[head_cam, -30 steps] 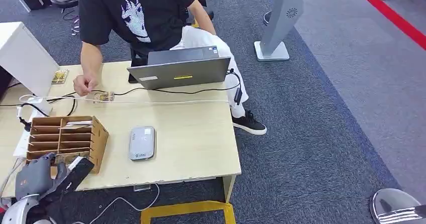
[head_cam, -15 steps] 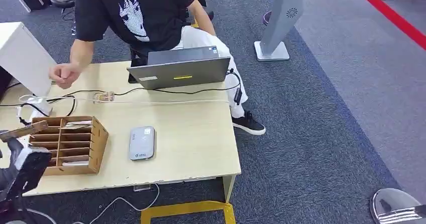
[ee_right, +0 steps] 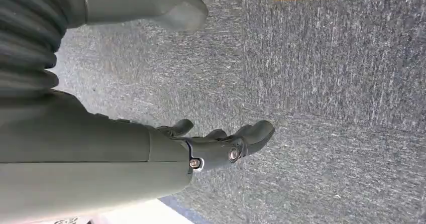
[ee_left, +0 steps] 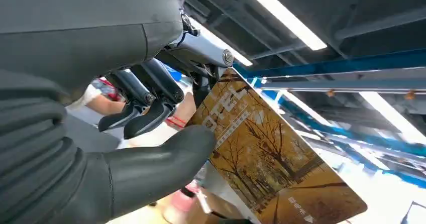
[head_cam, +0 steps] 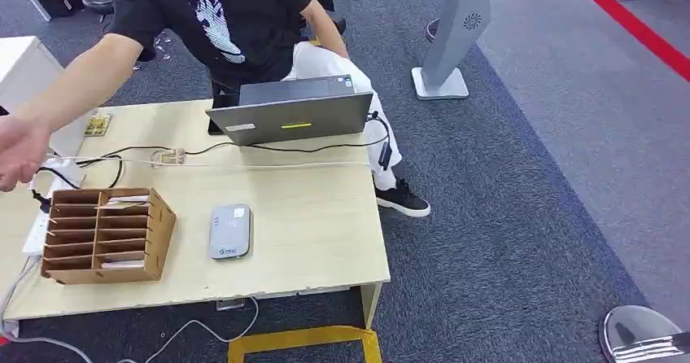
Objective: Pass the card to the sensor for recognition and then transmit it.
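Pinching the card (ee_left: 261, 158) between thumb and fingers, the left hand (ee_left: 150, 118) holds it raised, its free end jutting beyond the fingertips. Hanging over grey carpet (ee_right: 326, 83), the right hand (ee_right: 221, 143) holds nothing, fingers loosely apart.

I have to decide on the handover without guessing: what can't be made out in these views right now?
- Card, left wrist view: printed text too small; the near corner is hidden under the left hand's thumb.
- Person's hand, head view: blurred and cut by the picture's edge.
- Sensor, head view: markings too small.
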Controlling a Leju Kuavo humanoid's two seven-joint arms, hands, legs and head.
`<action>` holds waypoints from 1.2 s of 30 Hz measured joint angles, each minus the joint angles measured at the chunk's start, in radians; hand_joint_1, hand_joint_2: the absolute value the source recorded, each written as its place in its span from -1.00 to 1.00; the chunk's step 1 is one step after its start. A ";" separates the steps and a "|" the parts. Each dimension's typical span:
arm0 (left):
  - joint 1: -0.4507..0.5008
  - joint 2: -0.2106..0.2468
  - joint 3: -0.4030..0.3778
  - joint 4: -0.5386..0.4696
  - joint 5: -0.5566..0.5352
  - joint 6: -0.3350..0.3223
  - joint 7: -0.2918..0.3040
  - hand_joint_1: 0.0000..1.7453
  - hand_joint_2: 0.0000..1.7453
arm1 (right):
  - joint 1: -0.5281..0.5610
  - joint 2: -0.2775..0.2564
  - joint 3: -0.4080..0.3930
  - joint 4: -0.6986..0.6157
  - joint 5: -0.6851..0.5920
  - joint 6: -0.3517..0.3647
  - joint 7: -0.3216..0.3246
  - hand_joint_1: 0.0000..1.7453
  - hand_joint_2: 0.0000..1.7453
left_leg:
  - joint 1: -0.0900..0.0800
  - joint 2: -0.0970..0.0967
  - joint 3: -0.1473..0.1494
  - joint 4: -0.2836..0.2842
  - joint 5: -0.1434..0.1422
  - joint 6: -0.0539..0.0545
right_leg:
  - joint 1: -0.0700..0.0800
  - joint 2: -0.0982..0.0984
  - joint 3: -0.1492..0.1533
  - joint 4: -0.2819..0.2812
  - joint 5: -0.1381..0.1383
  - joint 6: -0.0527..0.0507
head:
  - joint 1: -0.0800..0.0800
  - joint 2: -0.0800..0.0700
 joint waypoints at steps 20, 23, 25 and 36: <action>-0.102 0.009 0.024 0.163 0.011 0.113 -0.046 1.00 1.00 | -0.004 0.000 -0.019 0.000 0.022 -0.005 -0.017 -1.00 1.00 | 0.000 0.000 0.000 0.000 0.000 0.000 | 0.000 0.000 0.000 0.000 0.000 0.000 | 0.000 0.000; -0.113 0.009 0.024 0.163 -0.006 0.124 -0.045 1.00 1.00 | -0.004 0.000 -0.021 0.000 0.037 -0.005 -0.017 -1.00 1.00 | 0.000 0.000 0.000 0.000 0.000 0.000 | 0.000 0.000 0.000 0.000 0.000 0.000 | 0.000 0.000; -0.139 0.018 0.025 0.172 -0.046 0.122 -0.029 1.00 1.00 | -0.005 -0.001 -0.022 0.000 0.045 -0.004 -0.019 -1.00 1.00 | 0.000 0.000 0.000 0.000 0.000 0.000 | 0.000 0.000 0.000 0.000 0.000 0.000 | 0.001 0.000; -0.422 0.073 0.017 0.476 -0.281 0.116 0.105 -1.00 1.00 | -0.024 -0.002 -0.024 -0.005 0.094 0.009 0.002 -1.00 1.00 | 0.000 0.000 0.000 0.000 0.002 -0.001 | 0.000 0.000 0.000 0.000 0.003 -0.002 | 0.001 0.000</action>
